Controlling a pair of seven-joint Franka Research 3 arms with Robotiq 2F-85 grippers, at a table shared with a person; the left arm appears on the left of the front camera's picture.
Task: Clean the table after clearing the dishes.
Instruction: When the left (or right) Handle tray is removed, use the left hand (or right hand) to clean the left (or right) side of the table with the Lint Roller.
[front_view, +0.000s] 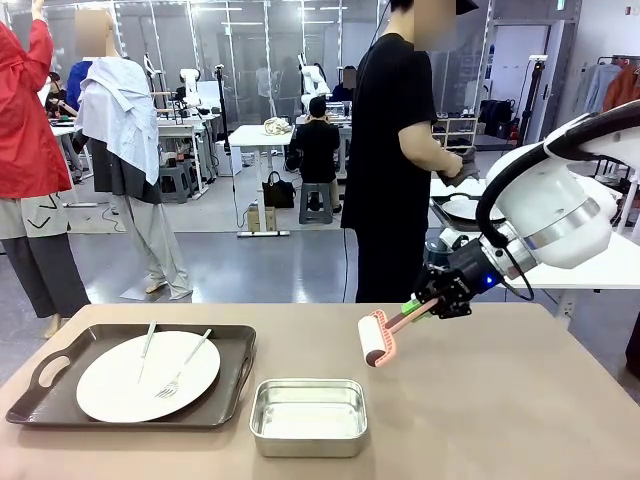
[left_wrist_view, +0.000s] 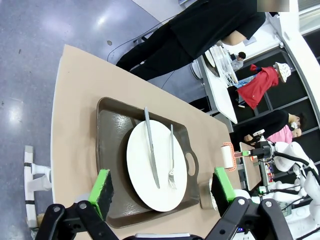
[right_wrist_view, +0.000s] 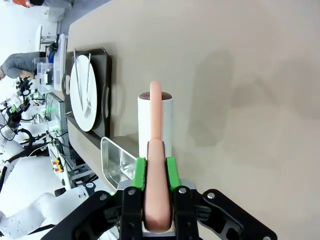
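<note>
A robot's right tool (front_view: 424, 306) (right_wrist_view: 156, 171) is clamped on the pink handle of a lint roller (front_view: 377, 340) (right_wrist_view: 155, 125) (left_wrist_view: 227, 156), holding its white drum out over the bare beige table (front_view: 500, 420) (right_wrist_view: 240, 75) (left_wrist_view: 75, 110), right of centre. The roller's shadow falls a little apart from it on the table top. At the table's near left, a round white plate (front_view: 110, 385) (left_wrist_view: 140, 170) (right_wrist_view: 79, 95) sits on a dark brown handled tray (front_view: 40, 375) (left_wrist_view: 107, 125) (right_wrist_view: 104, 65). A knife (front_view: 146, 350) (left_wrist_view: 151, 150) and a fork (front_view: 185, 365) (left_wrist_view: 171, 160) lie side by side across the plate. A small rectangular steel pan (front_view: 305, 445) (right_wrist_view: 112, 165) stands just right of the tray, near the front edge. The left tool (left_wrist_view: 162, 192) is held off to the side of the tray with its green pads wide apart and nothing between them. At the far side a person in black (front_view: 395, 150) (left_wrist_view: 200, 30) stands turned toward a white side table (front_view: 600, 270) on the right, hands busy there with something dark that cannot be made out.
</note>
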